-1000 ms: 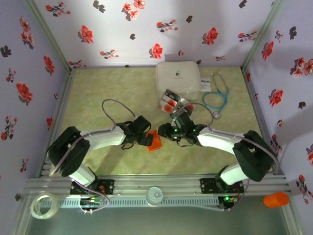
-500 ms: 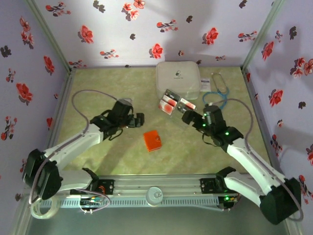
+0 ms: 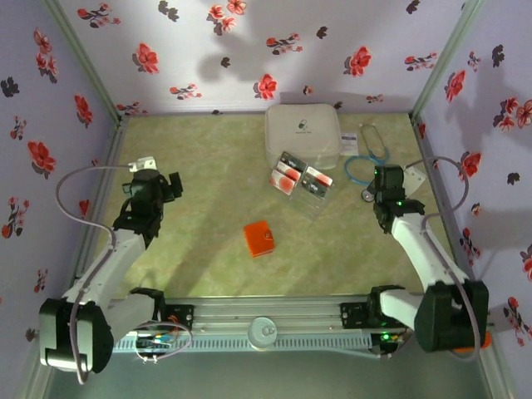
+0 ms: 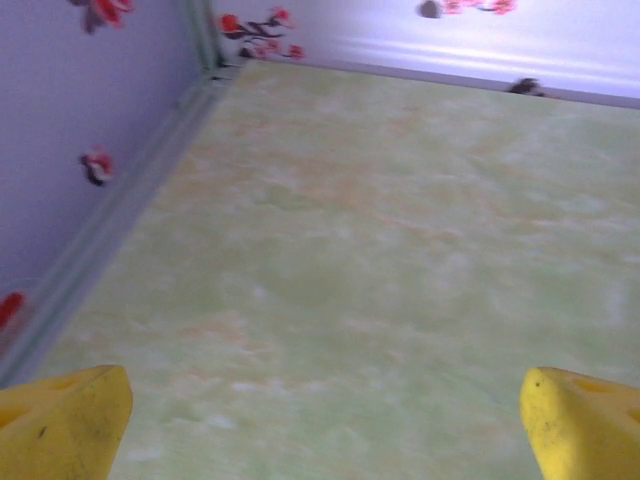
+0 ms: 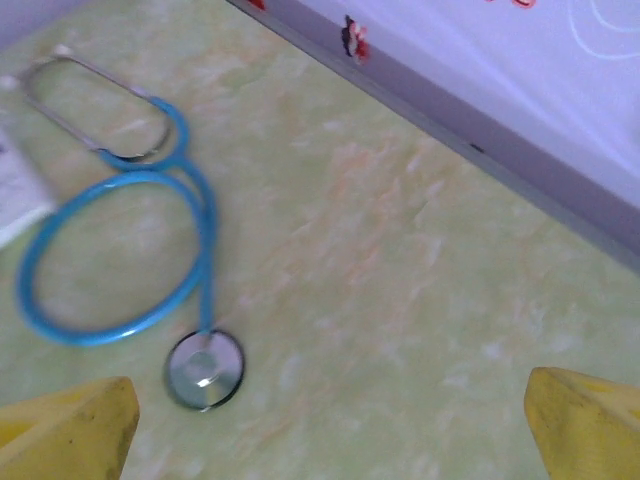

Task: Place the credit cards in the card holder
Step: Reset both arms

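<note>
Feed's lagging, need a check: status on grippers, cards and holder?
Left gripper open, empty. Right gripper open, empty, near stethoscope. Credit cards loose by white case; card holder folded mid-table. Nothing blocking.

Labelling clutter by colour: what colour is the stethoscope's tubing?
Stethoscope tubing is blue, clearest in the right wrist view.

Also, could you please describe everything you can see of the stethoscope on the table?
The stethoscope lies flat on the green marbled table, at its far right, beside the white case. Its blue, rubbery-looking tubing curls into one big loop, then runs to a round silvery chest piece with a dark rim. At the other end, thin metal ear tubes form a narrow loop. Nothing grips it; the right gripper, open, hovers near the chest piece.
</note>
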